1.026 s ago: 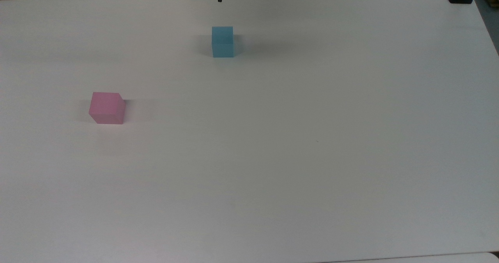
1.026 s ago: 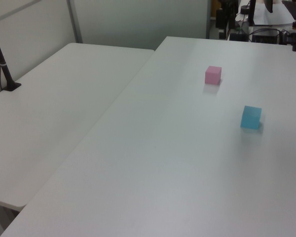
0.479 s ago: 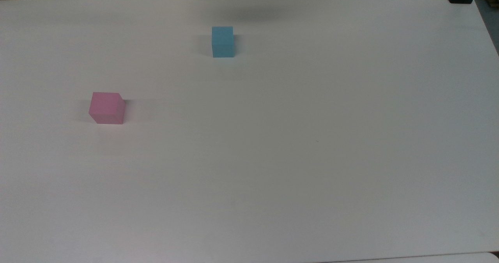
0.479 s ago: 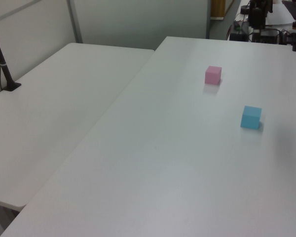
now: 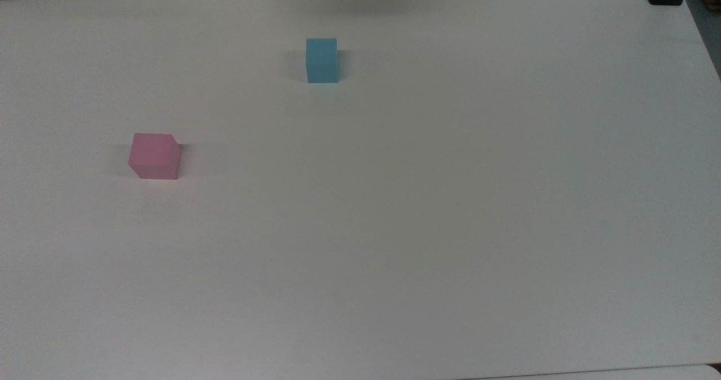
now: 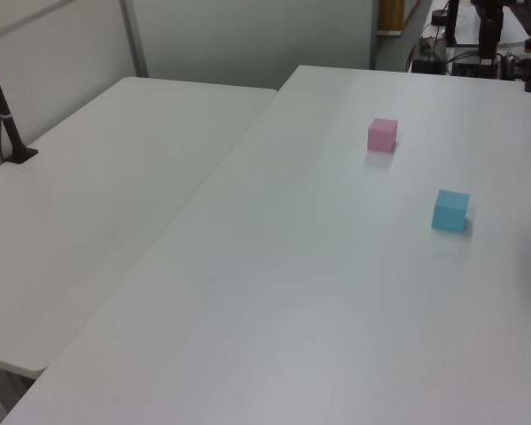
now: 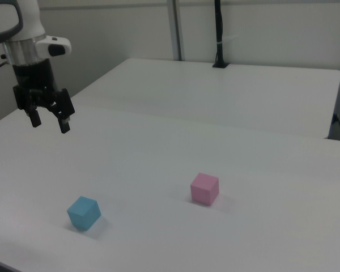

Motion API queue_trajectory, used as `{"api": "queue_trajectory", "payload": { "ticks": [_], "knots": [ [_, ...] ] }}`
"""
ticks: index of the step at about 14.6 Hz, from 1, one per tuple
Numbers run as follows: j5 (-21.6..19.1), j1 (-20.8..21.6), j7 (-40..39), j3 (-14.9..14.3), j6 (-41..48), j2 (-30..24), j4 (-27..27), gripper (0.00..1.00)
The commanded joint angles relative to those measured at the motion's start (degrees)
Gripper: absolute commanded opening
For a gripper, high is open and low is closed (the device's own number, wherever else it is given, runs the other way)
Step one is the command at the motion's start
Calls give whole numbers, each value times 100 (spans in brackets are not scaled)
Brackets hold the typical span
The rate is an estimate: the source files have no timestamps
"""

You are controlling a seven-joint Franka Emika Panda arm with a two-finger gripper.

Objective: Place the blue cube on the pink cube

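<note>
Two small matte cubes sit on your white table, well apart from each other, with nothing touching either. The blue cube is a plain sky-blue block with sharp edges and flat, unmarked faces; in the top view it rests near the far edge, a little left of centre. The pink cube is the same shape and about the same size, pale and dull-surfaced, and it lies nearer and further to the top view's left. In the right view you see the blue cube at the near left, turned so a corner faces the camera, and the pink cube to the right view's right of it. In the left view, the pink cube lies farther away than the blue cube.

The table top is smooth and faintly glossy, with soft shadows beside each block.

Your gripper hangs in the air at the right view's upper left, high above the table and clear of the blue cube. Its two dark fingers stand spread apart with nothing between them, below a white and grey wrist.
</note>
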State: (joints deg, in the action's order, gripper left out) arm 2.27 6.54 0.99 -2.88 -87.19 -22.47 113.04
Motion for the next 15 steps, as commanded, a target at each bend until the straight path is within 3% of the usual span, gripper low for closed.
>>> {"api": "queue_trajectory", "payload": {
  "ticks": [1,7,13,15],
  "knots": [
    [-305,216,-107,-29,-342,-143,253,100],
    [-306,199,-125,-64,-1019,-284,947,100],
    [45,216,-125,-125,-2766,-100,2598,100],
    [186,208,-99,-117,-3179,40,2924,100]
  ]
}}
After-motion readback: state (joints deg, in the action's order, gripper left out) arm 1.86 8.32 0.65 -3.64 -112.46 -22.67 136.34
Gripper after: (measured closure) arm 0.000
